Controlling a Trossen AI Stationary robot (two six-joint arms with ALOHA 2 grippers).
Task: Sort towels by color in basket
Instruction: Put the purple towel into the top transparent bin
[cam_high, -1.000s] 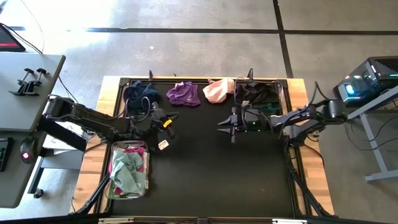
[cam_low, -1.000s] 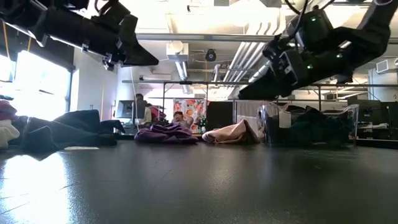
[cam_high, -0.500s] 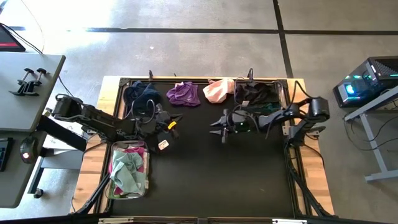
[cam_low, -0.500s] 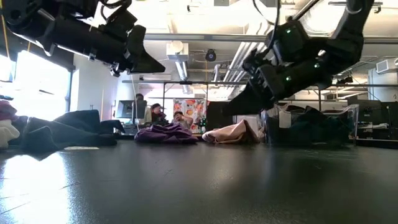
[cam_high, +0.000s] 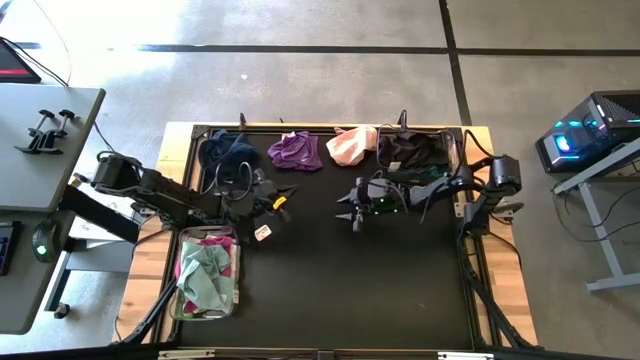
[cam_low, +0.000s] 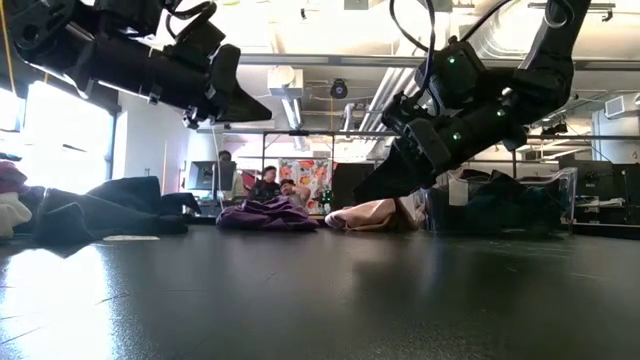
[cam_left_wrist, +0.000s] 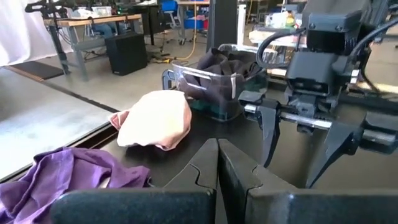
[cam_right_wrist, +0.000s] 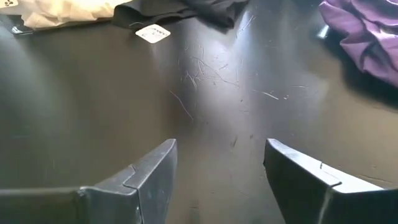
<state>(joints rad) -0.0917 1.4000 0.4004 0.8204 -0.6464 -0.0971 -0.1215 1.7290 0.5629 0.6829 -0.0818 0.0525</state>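
Four towel heaps lie along the table's far edge: navy (cam_high: 225, 150), purple (cam_high: 295, 150), pink (cam_high: 350, 146), and black with teal inside a clear bin (cam_high: 412, 152). More towels, mint and magenta, fill the wire basket (cam_high: 207, 272) at the near left. My left gripper (cam_high: 278, 200) hovers shut above the mat, near the navy and purple heaps; its closed fingers (cam_left_wrist: 217, 171) point toward the pink towel (cam_left_wrist: 155, 118). My right gripper (cam_high: 348, 208) hangs open over bare mat in front of the pink towel, with its fingers (cam_right_wrist: 155, 171) spread and tipped down. Neither gripper holds anything.
A white paper tag (cam_high: 262, 232) lies on the mat beside the basket. The clear bin (cam_left_wrist: 217, 81) stands at the far right. The two grippers face each other across a short gap. Dark mat stretches open across the middle and near side. People sit in the room beyond (cam_low: 265, 185).
My right gripper has moved toward the table's left, come lower and tipped its fingers down toward the mat, staying open. My left gripper has crept a little toward the right. The towels have not moved.
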